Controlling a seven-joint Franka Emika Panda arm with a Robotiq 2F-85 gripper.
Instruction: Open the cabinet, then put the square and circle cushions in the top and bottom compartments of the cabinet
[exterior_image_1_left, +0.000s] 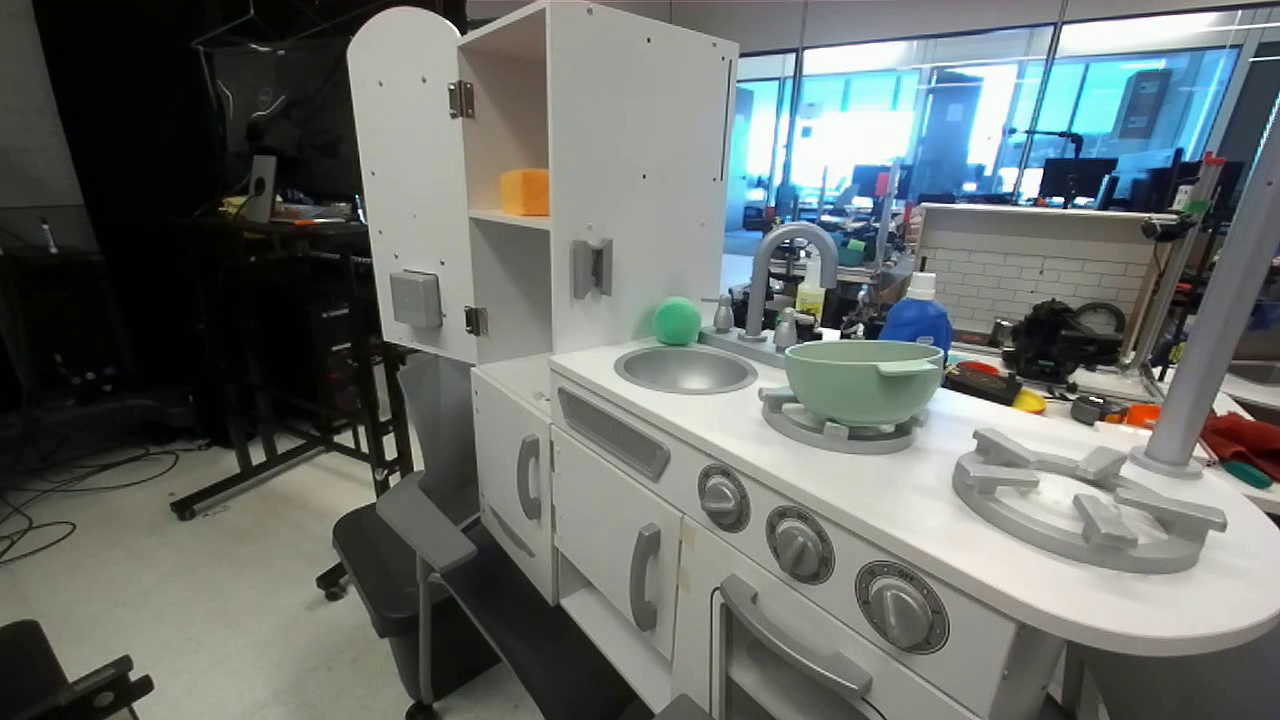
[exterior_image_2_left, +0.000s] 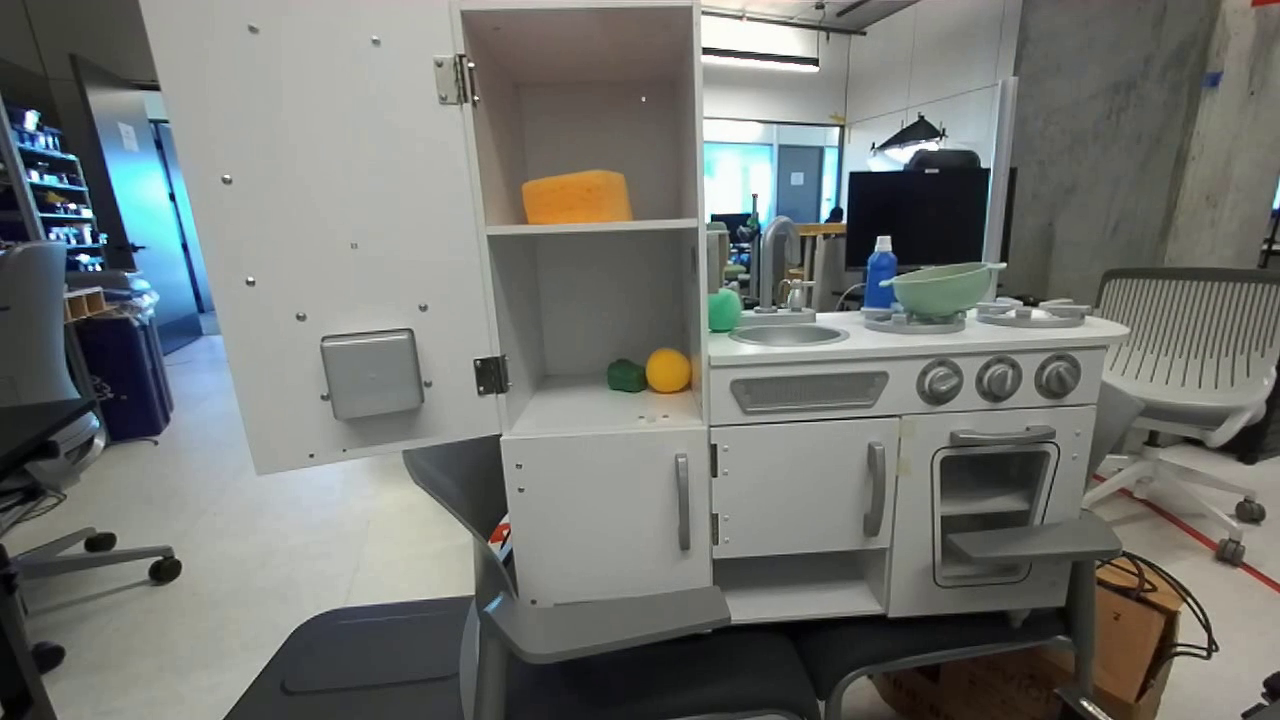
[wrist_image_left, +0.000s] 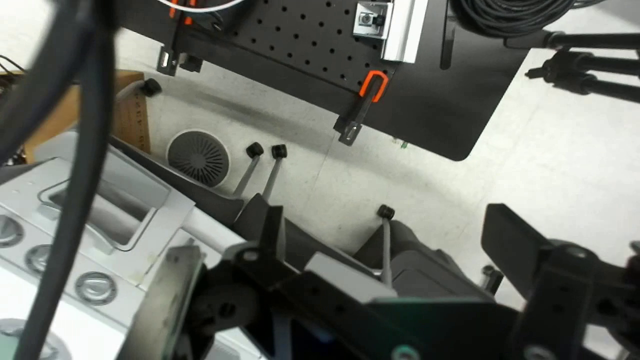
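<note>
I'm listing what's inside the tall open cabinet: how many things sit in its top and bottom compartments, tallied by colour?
Orange: 1 (square cushion, top compartment)
Yellow: 1 (circle cushion, bottom compartment)
Dark green: 1 (lumpy item, bottom compartment)
Total: 3

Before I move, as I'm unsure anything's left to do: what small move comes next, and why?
Probably ease the open gripper away from the cabinet: the orange cushion already sits in the top compartment, the round yellow cushion in the bottom compartment, so both seem placed.

I see my gripper (wrist_image_left: 386, 222) spread wide on the wrist feed, toy oven (wrist_image_left: 125, 212) lower left, black table (wrist_image_left: 457, 110) up top.
</note>
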